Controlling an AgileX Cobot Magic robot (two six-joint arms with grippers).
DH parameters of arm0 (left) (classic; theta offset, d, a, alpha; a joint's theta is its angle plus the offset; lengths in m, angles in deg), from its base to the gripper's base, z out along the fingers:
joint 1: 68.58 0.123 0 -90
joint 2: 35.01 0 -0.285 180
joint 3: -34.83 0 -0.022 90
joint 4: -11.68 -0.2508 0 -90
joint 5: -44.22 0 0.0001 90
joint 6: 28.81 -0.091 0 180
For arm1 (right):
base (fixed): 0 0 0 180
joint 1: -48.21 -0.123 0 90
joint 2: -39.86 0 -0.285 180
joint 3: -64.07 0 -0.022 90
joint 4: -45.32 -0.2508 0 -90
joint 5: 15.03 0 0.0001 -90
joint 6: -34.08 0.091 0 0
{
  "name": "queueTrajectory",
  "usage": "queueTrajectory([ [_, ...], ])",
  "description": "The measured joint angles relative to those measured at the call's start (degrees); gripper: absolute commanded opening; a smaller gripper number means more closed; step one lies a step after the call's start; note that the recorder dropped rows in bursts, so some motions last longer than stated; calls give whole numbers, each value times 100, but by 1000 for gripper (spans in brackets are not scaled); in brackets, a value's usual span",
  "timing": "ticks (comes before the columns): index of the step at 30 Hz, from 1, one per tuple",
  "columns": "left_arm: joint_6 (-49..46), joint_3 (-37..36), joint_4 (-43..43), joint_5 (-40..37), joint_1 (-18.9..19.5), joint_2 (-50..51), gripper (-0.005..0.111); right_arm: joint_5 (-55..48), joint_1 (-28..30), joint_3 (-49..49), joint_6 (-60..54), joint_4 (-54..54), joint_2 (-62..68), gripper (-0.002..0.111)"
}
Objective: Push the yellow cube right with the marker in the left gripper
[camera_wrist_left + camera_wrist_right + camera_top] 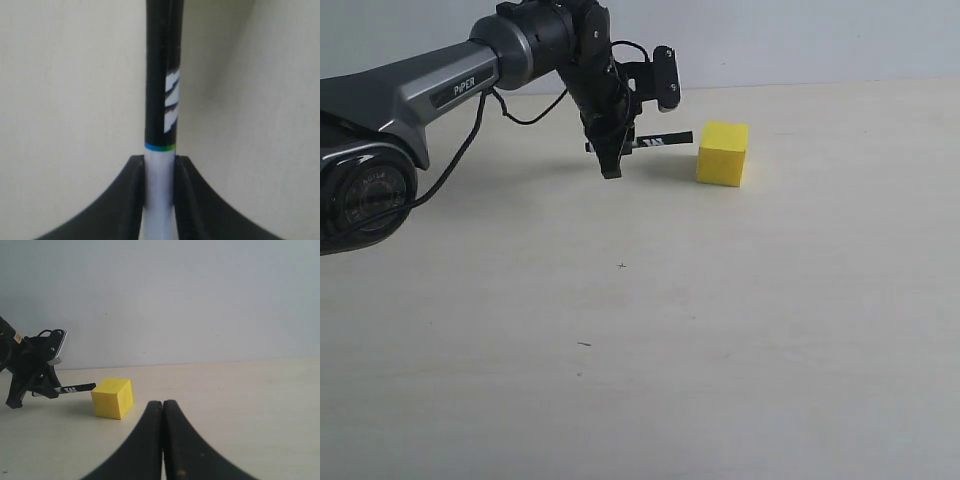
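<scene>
The yellow cube (722,154) rests on the beige table, right of the left arm. My left gripper (613,150) is shut on the marker (665,139), which lies level and points right; its black cap tip ends just short of the cube's left face, and contact cannot be told. In the left wrist view the fingers (131,200) clamp the white barrel of the marker (161,100). The right wrist view shows the cube (113,397), the marker (75,388) and the left gripper (25,390). My right gripper (163,405) is shut and empty.
The beige table (720,340) stretches wide toward the front and right of the cube. A pale wall (800,40) stands behind the table's far edge. The left arm's grey link and round black joint fill the upper left.
</scene>
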Motion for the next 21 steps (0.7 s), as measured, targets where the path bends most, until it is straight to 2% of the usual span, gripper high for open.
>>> queueTrajectory([
  [8, 83, 0, -76, 173, -91, 13, 0, 0, 0, 0, 0, 0, 0, 0],
  [15, 62, 0, -263, 248, -389, 104, 0, 0, 0, 0, 0, 0, 0, 0],
  [21, 128, 0, -338, 28, -257, 104, 0, 0, 0, 0, 0, 0, 0, 0],
])
